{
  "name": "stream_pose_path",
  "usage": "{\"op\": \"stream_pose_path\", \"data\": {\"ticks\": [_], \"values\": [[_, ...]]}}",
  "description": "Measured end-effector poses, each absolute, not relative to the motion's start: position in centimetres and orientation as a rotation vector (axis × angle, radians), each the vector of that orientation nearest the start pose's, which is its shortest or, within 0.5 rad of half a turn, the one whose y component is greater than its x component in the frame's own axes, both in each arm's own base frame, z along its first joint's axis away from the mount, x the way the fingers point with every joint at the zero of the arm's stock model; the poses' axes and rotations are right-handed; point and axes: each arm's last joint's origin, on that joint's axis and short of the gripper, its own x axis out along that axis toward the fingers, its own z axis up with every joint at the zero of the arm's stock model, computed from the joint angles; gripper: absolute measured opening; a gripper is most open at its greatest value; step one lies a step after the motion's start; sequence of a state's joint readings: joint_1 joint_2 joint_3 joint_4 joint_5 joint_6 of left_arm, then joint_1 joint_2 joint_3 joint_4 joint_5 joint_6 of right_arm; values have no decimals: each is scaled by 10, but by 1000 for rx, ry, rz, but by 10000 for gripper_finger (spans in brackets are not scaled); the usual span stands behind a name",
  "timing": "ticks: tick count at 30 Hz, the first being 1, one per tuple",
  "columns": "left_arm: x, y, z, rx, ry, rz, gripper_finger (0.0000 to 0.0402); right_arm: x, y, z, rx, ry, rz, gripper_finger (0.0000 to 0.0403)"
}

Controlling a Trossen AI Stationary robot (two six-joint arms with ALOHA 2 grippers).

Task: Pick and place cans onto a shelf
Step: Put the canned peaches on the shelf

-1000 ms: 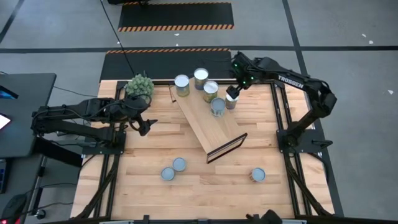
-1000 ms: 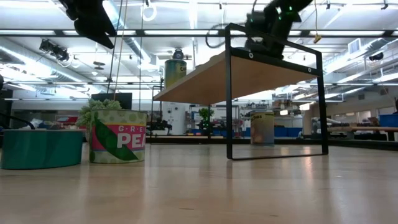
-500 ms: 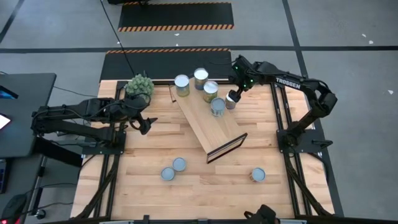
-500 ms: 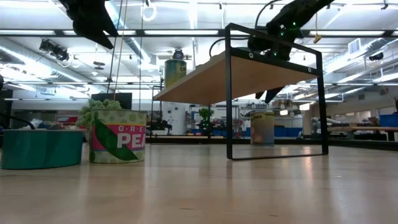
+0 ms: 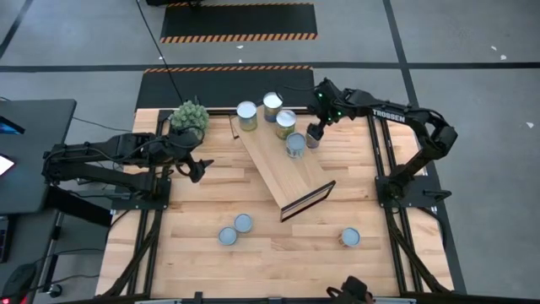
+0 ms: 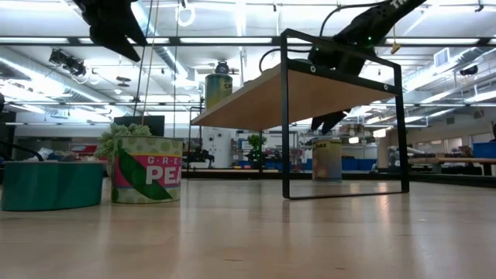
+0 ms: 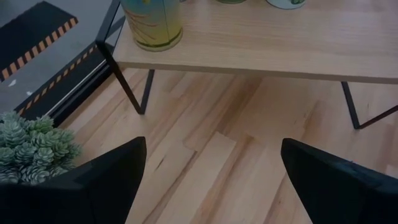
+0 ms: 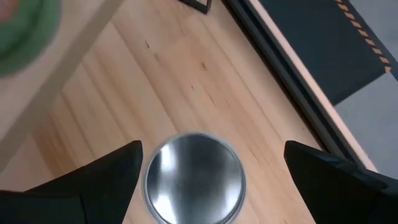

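Note:
The light-wood shelf (image 5: 285, 162) stands slantwise mid-table on a dark frame. Several cans stand on its far end, among them one (image 5: 295, 144) near its right edge. Another can (image 5: 312, 140) stands on the table just right of the shelf, and its silvery top (image 8: 194, 177) shows in the right wrist view. My right gripper (image 5: 314, 131) hangs open just above this can, one finger on either side and neither touching it; it also shows in the low view (image 6: 327, 122). My left gripper (image 5: 199, 170) is open and empty at the table's left, near the plant ball (image 5: 189, 115).
Two cans (image 5: 235, 229) stand near the front edge left of centre, and one (image 5: 350, 237) at the front right. In the low view they show as a teal can (image 6: 50, 184) and a green pea can (image 6: 147, 169). Bare table lies between shelf and front cans.
My right gripper has come down toward the can standing on the table beside the shelf. The cans and the shelf have stayed in place.

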State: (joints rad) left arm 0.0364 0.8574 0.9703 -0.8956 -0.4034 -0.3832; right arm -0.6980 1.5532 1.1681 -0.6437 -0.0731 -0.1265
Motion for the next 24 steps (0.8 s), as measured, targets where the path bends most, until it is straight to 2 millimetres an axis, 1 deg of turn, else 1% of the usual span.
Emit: {"op": "stream_pose_path", "data": {"ticks": [5,15,21,24], "values": [[150,17,324,-214,684,558,377,241,-196,234,283,1024,-497,400],[149,17,323,-217,696,562,377,240,-192,219,249,1038,-533,400],[149,17,323,-229,693,567,377,244,-185,219,199,1076,-560,400],[149,17,323,-227,694,566,377,246,-184,220,172,1071,-542,400]]}}
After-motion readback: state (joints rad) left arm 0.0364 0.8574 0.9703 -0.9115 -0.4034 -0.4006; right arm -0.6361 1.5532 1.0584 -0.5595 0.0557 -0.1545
